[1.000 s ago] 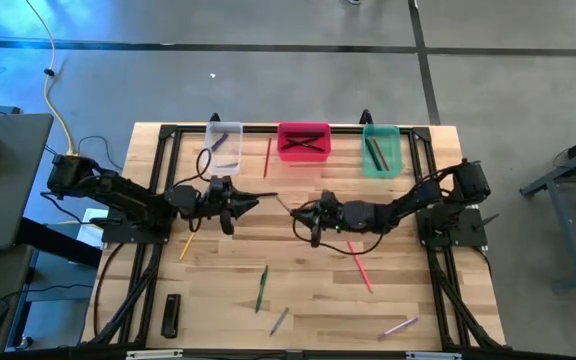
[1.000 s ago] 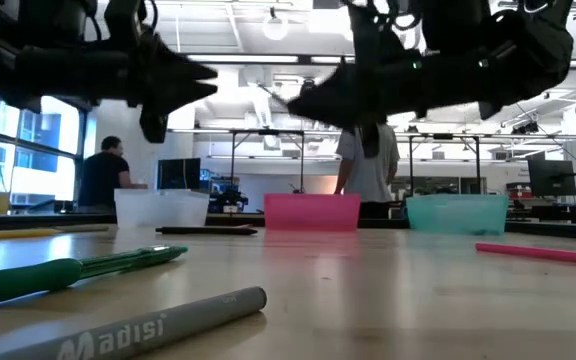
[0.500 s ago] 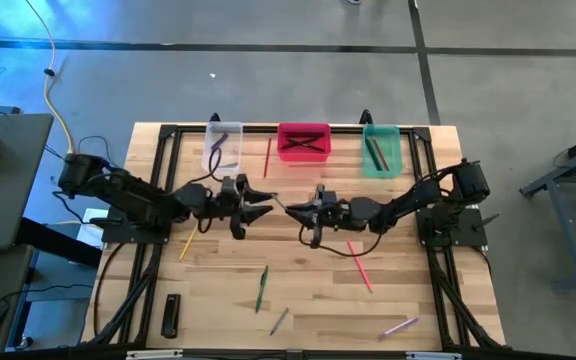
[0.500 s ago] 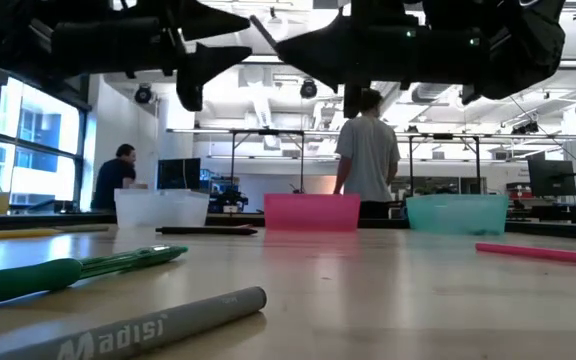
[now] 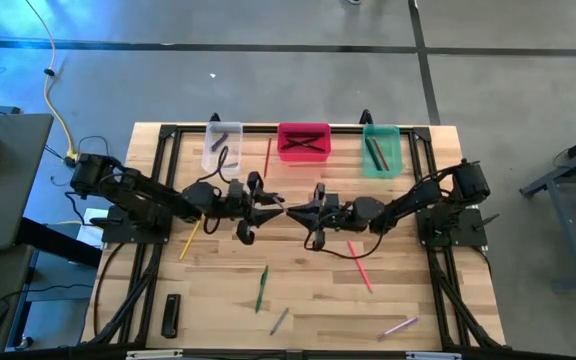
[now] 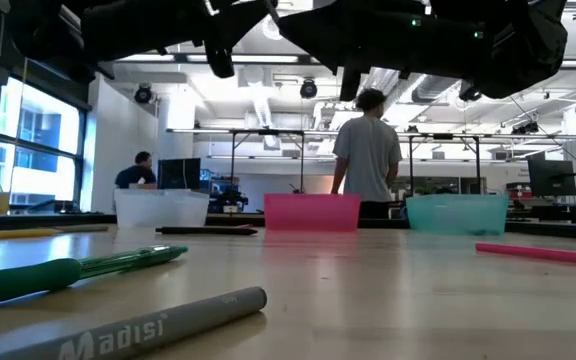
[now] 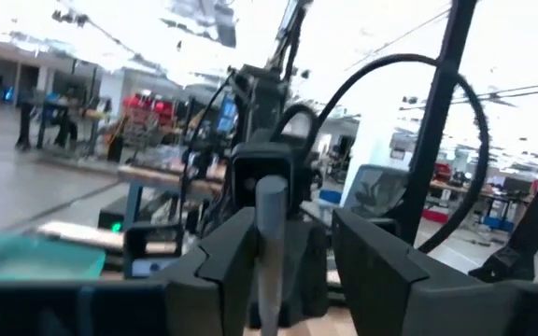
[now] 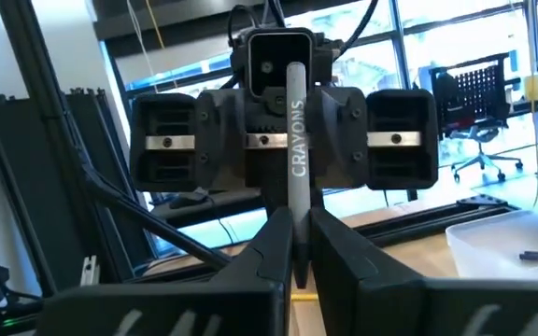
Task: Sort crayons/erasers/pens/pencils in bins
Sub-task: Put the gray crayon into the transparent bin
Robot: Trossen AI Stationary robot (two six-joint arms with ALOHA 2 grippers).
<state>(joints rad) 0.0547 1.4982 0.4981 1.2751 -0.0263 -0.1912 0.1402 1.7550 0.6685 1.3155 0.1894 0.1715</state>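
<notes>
My right gripper (image 8: 294, 233) is shut on a grey crayon (image 8: 296, 140) marked CRAYONS, high above the table's middle (image 5: 290, 210). My left gripper (image 7: 292, 243) faces it from the left (image 5: 271, 205), open. The crayon's free end (image 7: 271, 224) stands between the left fingers. The clear bin (image 5: 222, 147), pink-red bin (image 5: 303, 141) and green bin (image 5: 381, 150) stand along the far edge, each with sticks inside. A green pen (image 5: 262, 288), a grey pen (image 5: 279, 320), a pink stick (image 5: 359, 265) and a yellow stick (image 5: 188, 240) lie flat on the table. My right gripper pinches the grey crayon's near end (image 8: 295, 213) between its two fingers, which come level from the table's right and lie across the crayon. The crayon slants steeply up toward my left gripper, clear of the table. My left gripper: whether its open fingers touch the crayon, I cannot tell.
A red stick (image 5: 267, 156) lies between the clear and pink-red bins. A pale purple stick (image 5: 400, 326) and a flat black bar (image 5: 171, 315) lie near the front edge. A person (image 6: 368, 150) stands in the room behind the table; another sits farther left (image 6: 140, 172).
My left gripper has gone toward the table's right, up to my right gripper, until the crayon's free end stands between its fingers. Both grippers have risen. My right gripper has kept its hold on the crayon.
</notes>
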